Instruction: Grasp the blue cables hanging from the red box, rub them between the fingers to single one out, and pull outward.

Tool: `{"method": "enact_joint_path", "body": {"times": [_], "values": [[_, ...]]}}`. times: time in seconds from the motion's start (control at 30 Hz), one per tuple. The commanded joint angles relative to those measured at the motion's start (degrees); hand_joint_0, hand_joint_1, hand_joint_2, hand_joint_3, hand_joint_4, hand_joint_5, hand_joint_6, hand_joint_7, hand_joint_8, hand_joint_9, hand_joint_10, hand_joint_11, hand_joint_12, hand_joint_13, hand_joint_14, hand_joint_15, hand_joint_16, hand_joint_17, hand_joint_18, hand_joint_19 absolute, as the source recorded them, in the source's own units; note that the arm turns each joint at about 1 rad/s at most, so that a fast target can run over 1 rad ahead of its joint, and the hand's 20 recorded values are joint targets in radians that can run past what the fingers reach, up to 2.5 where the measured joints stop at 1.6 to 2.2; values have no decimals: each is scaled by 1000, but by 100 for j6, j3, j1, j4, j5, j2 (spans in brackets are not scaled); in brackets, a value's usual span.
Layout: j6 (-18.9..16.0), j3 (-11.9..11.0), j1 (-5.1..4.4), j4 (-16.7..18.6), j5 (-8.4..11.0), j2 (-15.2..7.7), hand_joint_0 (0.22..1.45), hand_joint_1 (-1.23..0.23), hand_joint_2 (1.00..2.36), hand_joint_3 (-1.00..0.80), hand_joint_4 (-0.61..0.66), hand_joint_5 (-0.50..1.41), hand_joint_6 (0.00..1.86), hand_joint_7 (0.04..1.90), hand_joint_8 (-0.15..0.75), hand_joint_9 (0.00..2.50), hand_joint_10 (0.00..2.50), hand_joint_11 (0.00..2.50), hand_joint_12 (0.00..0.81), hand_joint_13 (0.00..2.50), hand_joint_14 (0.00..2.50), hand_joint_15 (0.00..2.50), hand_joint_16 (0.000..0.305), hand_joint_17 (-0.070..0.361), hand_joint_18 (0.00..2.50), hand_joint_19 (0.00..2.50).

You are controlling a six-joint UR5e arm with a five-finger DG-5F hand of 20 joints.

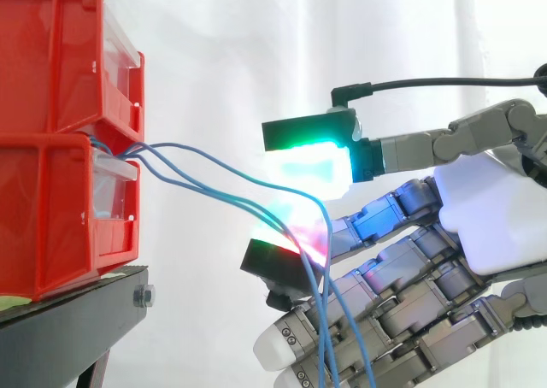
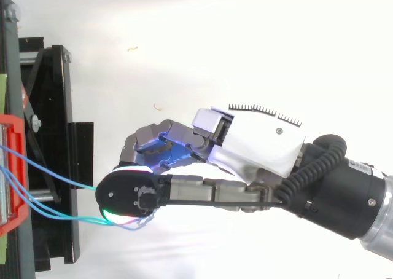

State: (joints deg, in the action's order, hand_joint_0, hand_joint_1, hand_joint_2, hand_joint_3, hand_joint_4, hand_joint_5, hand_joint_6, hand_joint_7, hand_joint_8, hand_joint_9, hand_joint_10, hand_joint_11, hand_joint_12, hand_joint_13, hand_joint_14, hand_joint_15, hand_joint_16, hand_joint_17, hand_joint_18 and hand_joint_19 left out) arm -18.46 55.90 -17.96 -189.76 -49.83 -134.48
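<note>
Starting at the left: the box (image 1: 60, 149) is sitting on its stand (image 1: 77, 311), and the cables (image 1: 323, 320) are coming out of the slot between its upper and lower halves. They are fanning apart as they run right and sagging a little, so I judge there is slack to take up before any pull bites.

Moving right, the strands are meeting my pads. I am holding them between the thumb pad (image 1: 312, 164) above and a finger pad (image 1: 295, 238) below. The hand (image 1: 479, 217) is curled, with the pads nearly together on the bundle. Past the pinch, the loose tails are dropping straight down across my lower fingers.

From above, the strands are entering under the thumb pad at two separate spots. More than one is in the pinch, so I am judging this to be the rubbing step, not the pull.

To do it well, I am thinking:
- light pressure, so the strands roll rather than lock together
- slide the thumb pad across the finger pad, not along the strands
- let the extra strands slip out downward
- hold off pulling away from the box until one strand alone is in the pinch
</note>
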Motion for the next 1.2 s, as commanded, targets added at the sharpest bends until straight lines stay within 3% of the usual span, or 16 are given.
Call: {"method": "enact_joint_path", "body": {"times": [0.0,0.63,0.93,1.17], "values": [[0,0,3,0,0,1,573,-506,1017,-352,234,-208,851,1086,391,581,0,0,413,343,0,0,47,107,0,0],[0,0,12,0,0,1,577,-693,1000,-490,228,-202,854,1095,382,585,0,40,407,332,0,0,50,112,0,0],[0,0,12,0,0,1,559,-617,1000,-500,236,-197,855,1075,383,585,0,42,405,334,0,0,50,112,0,0],[0,0,12,0,0,1,608,-638,1026,-274,212,-195,854,1125,381,574,3,103,403,326,0,0,49,111,0,0]]}}
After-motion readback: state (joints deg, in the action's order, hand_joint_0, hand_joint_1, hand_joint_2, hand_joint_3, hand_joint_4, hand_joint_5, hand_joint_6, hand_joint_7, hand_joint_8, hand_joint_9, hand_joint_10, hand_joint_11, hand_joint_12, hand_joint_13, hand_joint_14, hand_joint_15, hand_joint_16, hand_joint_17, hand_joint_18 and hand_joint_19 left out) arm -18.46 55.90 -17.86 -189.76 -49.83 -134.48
